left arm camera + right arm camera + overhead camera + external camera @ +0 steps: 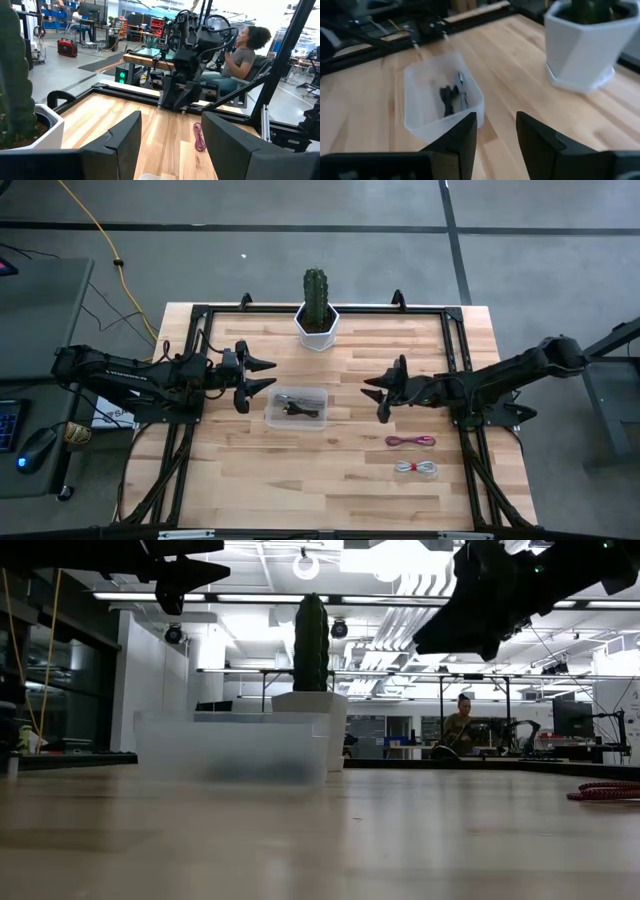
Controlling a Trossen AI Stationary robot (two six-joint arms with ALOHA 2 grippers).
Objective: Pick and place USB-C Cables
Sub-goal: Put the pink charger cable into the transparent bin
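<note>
A clear plastic tray (297, 407) sits mid-table and holds a black cable (448, 99) and a grey cable (462, 91). The dark red cable (411, 442) and the whitish cable (416, 468) lie on the table's right side, toward the near edge. My left gripper (262, 374) hovers open just left of the tray, empty. My right gripper (376, 393) hovers open to the right of the tray, empty, above the table.
A cactus in a white pot (318, 323) stands at the far edge behind the tray. A black frame (452, 340) runs around the tabletop. A person (243, 55) sits beyond the table's right side. Bare wood lies near the tray's front.
</note>
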